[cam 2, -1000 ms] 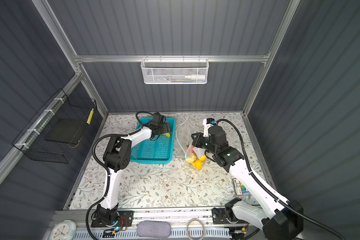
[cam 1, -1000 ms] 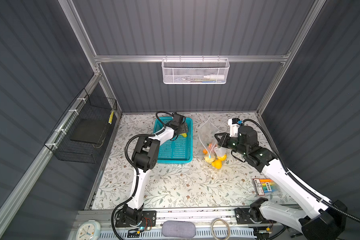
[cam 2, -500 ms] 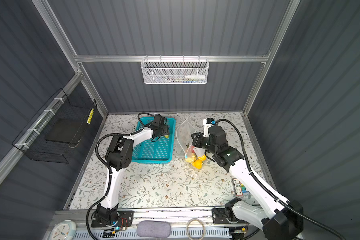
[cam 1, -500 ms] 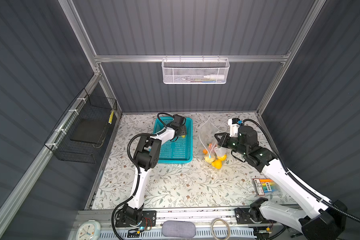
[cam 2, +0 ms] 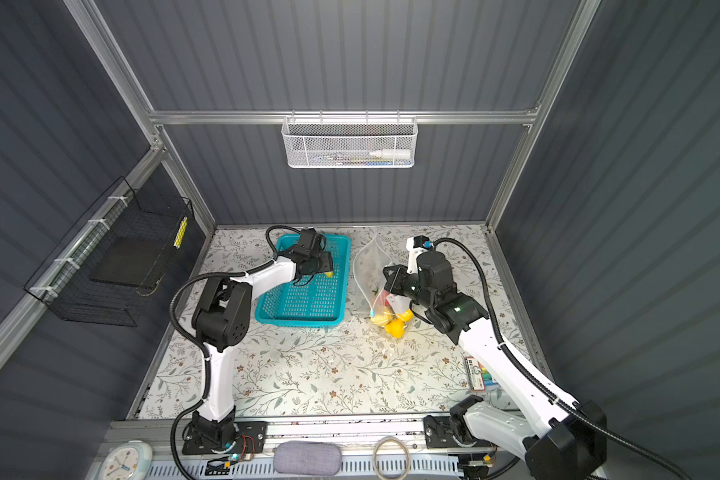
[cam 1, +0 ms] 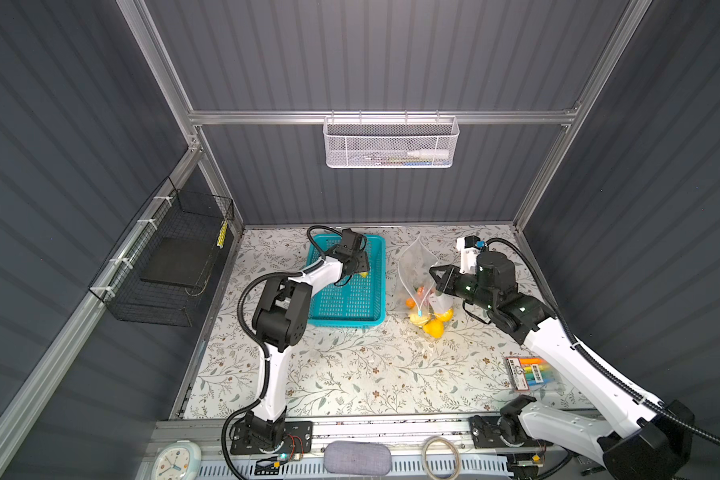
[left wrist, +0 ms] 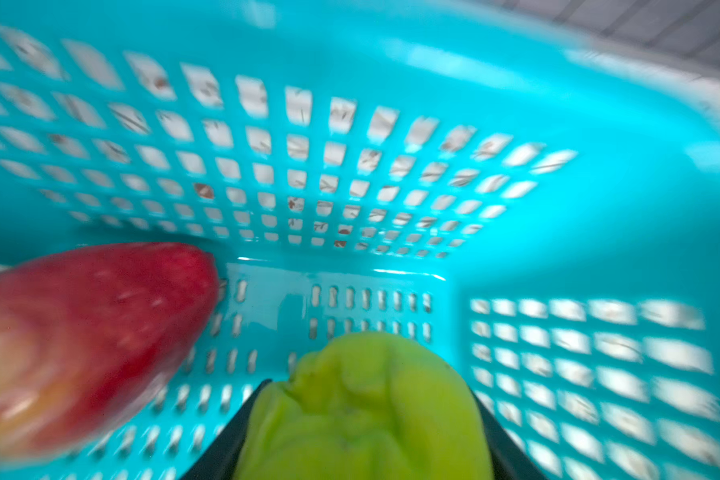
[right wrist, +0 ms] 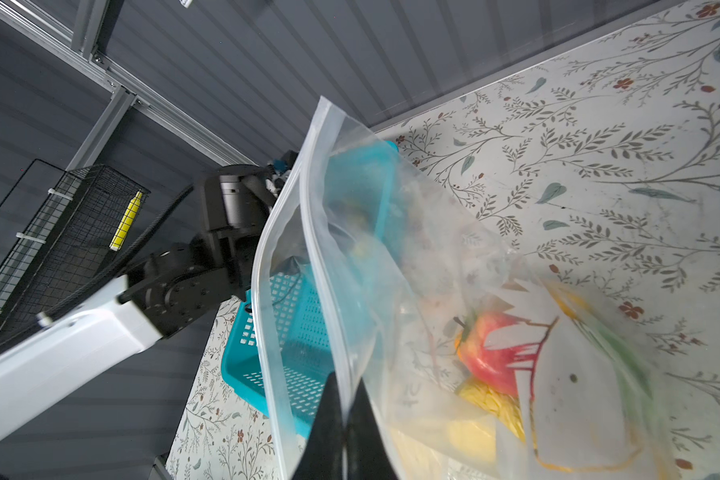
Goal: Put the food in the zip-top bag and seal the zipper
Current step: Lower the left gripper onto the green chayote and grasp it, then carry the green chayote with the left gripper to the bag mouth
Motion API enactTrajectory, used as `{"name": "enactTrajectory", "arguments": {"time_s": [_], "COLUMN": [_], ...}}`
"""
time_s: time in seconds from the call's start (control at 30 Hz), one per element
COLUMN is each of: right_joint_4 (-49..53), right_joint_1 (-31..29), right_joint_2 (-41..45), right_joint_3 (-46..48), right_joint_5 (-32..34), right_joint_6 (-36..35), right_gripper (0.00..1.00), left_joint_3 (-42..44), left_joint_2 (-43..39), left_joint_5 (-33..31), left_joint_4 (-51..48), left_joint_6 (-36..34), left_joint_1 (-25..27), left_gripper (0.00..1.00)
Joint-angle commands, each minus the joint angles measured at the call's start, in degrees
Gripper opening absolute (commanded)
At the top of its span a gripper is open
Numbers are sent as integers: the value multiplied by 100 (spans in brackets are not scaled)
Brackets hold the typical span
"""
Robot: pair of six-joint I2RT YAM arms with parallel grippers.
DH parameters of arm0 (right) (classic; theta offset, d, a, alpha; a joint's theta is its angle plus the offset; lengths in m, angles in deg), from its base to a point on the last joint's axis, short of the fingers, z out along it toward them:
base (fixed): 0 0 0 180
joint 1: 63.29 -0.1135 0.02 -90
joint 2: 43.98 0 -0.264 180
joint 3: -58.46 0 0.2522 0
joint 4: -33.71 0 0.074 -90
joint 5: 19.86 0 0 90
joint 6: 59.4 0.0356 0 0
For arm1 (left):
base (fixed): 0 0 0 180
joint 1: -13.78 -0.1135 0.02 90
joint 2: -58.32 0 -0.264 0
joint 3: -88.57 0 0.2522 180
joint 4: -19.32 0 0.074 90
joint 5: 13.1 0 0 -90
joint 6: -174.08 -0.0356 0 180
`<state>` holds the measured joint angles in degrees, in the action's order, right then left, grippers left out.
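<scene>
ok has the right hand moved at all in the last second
No. In a top view the right hand keeps the same gap from the right rim of the teal basket, still shut on the edge of the bag.

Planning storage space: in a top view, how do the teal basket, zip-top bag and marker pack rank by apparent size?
1. teal basket
2. zip-top bag, which is crumpled and held up nearer the camera, so its place against the basket is unsure
3. marker pack
</scene>
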<state>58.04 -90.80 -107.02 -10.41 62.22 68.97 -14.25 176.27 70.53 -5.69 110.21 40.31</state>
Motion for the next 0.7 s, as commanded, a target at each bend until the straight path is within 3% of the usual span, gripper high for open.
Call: {"name": "enactTrajectory", "arguments": {"time_s": [0.0, 0.27, 0.67], "right_joint_4": [-49, -128, -237], "right_joint_1": [17, 17, 17], "right_joint_2": [-21, -76, -251], "right_joint_3": [18, 27, 10], "right_joint_5": [-31, -151, -296], "right_joint_6": [-24, 63, 270], "right_gripper": [0, 0, 0], "left_joint_3": [242, 749, 1439], "left_joint_2": [-837, -2173, -3333], "left_joint_5": [343, 1074, 874], "left_joint_4": [368, 752, 1799], "left_joint_6": [28, 183, -456], "left_joint_1": [6, 152, 1395], "left_gripper": [60, 59, 59]}}
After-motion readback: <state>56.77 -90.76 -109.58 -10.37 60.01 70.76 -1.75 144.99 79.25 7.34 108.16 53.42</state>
